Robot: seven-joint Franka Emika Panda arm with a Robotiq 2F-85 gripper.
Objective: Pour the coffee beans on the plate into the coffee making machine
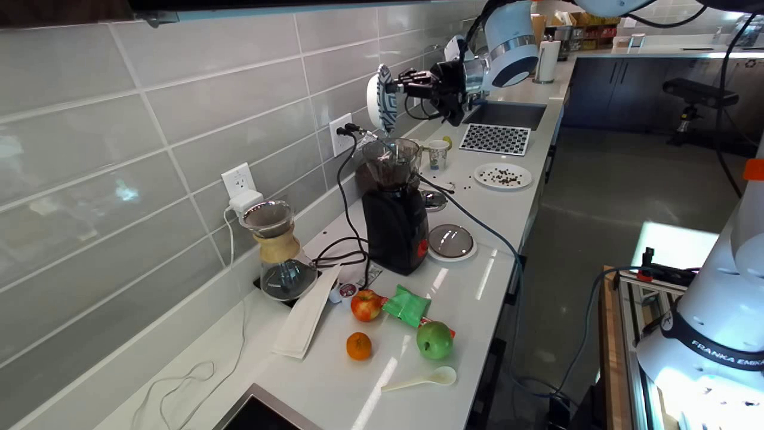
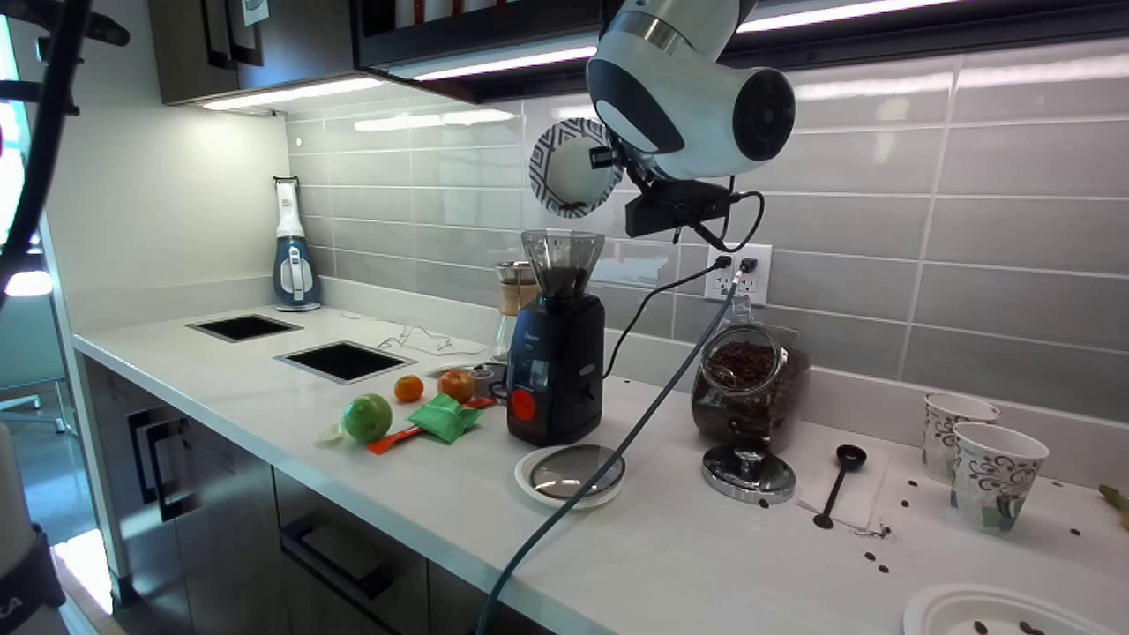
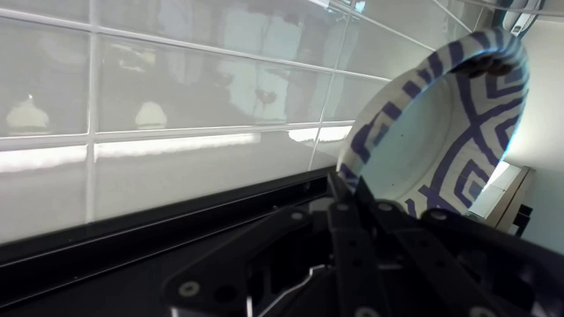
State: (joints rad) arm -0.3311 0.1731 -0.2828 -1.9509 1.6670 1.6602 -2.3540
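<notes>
Above machine (image 2: 557, 375): jaws gripping tilted patterned plate (image 2: 569, 175).

In exterior view: carafe (image 1: 279, 249) left of centre; orange (image 1: 359, 346) lower centre, green apple (image 1: 434, 340) to its right, spoon (image 1: 419, 380) below both. In exterior view: vacuum (image 2: 295, 251) upper left, cups (image 2: 997, 481) lower right.

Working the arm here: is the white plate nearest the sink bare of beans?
No, in an exterior view coffee beans lie scattered across the white plate.
</notes>
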